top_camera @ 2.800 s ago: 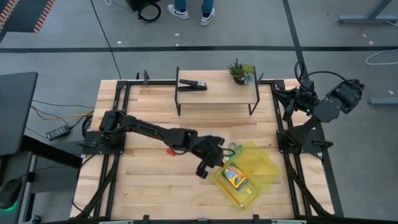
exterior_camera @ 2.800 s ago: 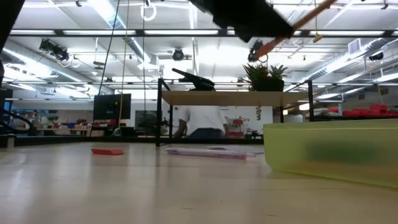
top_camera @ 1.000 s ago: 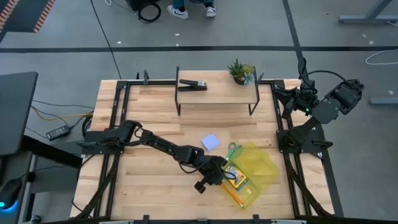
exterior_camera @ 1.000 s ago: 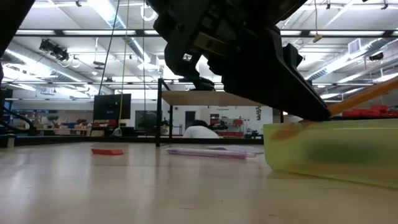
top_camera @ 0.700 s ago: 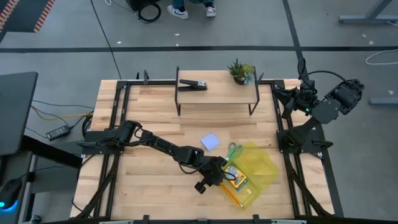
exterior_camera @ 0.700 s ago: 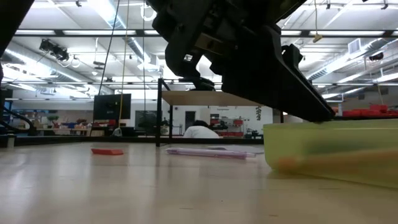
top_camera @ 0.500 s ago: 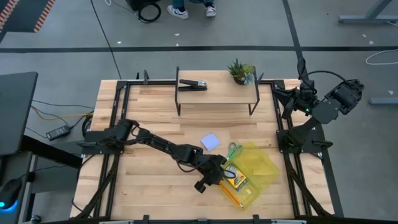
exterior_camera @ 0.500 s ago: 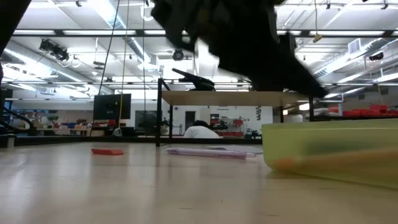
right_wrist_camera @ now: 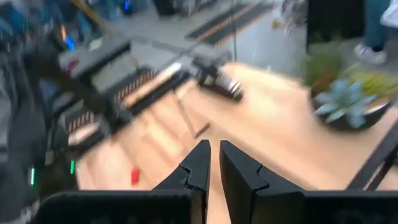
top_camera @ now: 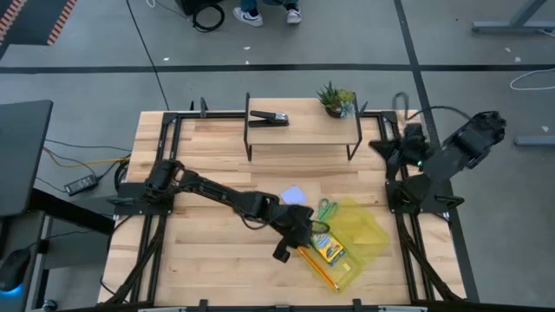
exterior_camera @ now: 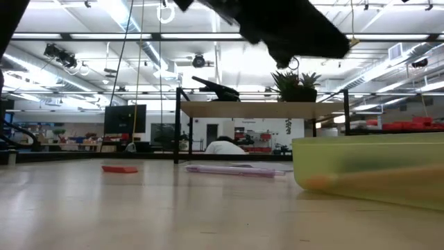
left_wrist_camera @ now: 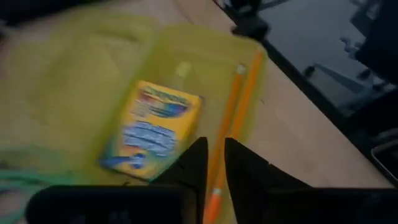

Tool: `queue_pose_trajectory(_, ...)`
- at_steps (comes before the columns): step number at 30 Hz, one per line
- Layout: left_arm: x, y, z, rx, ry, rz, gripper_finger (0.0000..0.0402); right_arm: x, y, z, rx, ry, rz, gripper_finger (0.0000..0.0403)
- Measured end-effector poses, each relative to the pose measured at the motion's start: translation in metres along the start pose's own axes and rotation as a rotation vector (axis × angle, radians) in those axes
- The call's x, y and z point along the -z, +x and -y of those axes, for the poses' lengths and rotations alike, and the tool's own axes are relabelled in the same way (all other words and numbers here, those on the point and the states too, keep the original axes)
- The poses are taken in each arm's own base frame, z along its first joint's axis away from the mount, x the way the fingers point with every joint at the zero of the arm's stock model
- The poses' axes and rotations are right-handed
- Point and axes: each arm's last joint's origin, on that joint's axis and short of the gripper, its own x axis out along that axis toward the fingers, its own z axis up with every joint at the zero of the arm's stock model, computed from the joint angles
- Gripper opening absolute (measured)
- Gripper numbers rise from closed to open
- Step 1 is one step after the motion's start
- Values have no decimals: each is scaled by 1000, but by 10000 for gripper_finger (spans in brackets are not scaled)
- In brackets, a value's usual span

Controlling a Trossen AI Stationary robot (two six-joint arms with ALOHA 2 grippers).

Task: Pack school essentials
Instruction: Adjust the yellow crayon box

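A translucent yellow-green case (top_camera: 347,243) lies open near the table's near right. Inside it lie the crayon box (left_wrist_camera: 152,127) and an orange pencil (left_wrist_camera: 233,118), which also shows through the case wall (exterior_camera: 368,179). My left gripper (top_camera: 303,236) hovers just above the case's left edge, its fingers (left_wrist_camera: 200,158) narrowly open and holding nothing. Green-handled scissors (top_camera: 325,208) lie beside the case's far edge. The pale blue notepad (top_camera: 295,193) is partly hidden by my left arm. A pink pencil (exterior_camera: 236,170) and the red piece (exterior_camera: 119,168) lie flat on the table. My right gripper (top_camera: 381,144) is slightly open, in the air at the right edge.
A raised wooden shelf (top_camera: 303,130) stands at the far side, carrying the black stapler (top_camera: 270,118) and the potted plant (top_camera: 335,98). Bare wood stretches over the table's left half. A person's shoes (top_camera: 251,13) show on the floor beyond the table.
The orange pencil left my left gripper's fingers and fell flat into the case. My left gripper then rose and drew back a little toward the table's left. My right arm moved slightly toward the table's near side, still at the right edge.
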Motion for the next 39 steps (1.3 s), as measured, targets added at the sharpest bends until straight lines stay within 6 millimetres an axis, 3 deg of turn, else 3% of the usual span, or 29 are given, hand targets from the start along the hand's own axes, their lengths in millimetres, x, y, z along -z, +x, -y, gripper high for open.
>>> queue_pose_trajectory(7,-1,-34,-5,-24,47,-124,7,21,12,-25,-88,17,-293,41)
queue_pose_trajectory(12,20,-50,-7,-51,9,-185,10,31,13,-35,-127,107,-471,41)
queue_pose_trajectory(17,33,-81,-3,-108,-13,-166,7,44,15,-44,-122,141,-562,47)
queue_pose_trajectory(25,45,-122,-3,-173,-107,-115,12,89,39,-64,-145,178,-681,93)
queue_pose_trajectory(32,57,-157,-2,-253,-198,-64,7,125,63,-96,-187,172,-778,138)
queue_pose_trajectory(39,75,-187,6,-345,-266,-25,13,160,83,-118,-184,139,-908,148)
